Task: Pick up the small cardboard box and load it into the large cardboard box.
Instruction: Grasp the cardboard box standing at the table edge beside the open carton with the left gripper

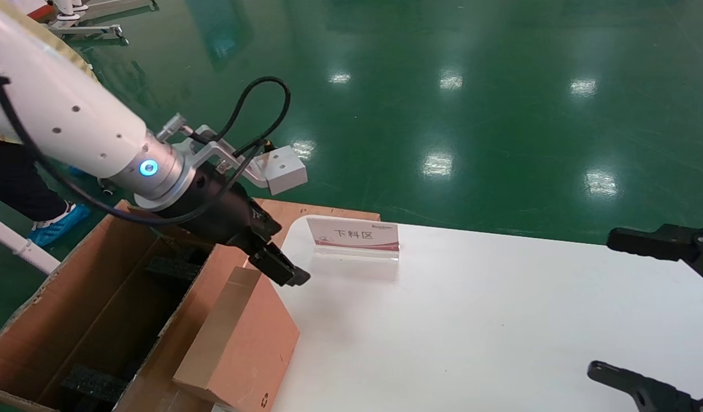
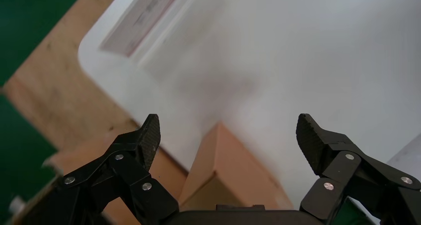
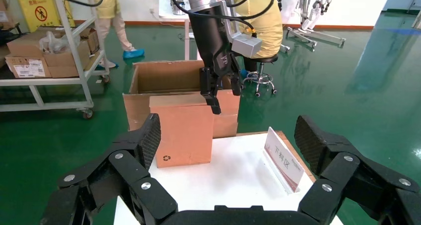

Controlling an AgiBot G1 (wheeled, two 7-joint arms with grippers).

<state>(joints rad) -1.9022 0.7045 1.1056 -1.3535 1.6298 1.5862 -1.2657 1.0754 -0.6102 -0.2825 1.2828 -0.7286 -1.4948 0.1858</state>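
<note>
The small cardboard box stands upright on the left edge of the white table, recycling mark low on its side, and it also shows in the right wrist view. My left gripper hovers just above its far top corner, open, with nothing between the fingers. In the left wrist view the box's top edge lies below the spread fingertips. The large cardboard box stands open beside the table at the left, black foam pads inside. My right gripper waits open over the table's right edge.
A white sign card stands at the table's far edge. A brown board sticks out behind the table. Beyond the large cardboard box are a shelf cart with cartons and a seated person in yellow. Green floor lies all round.
</note>
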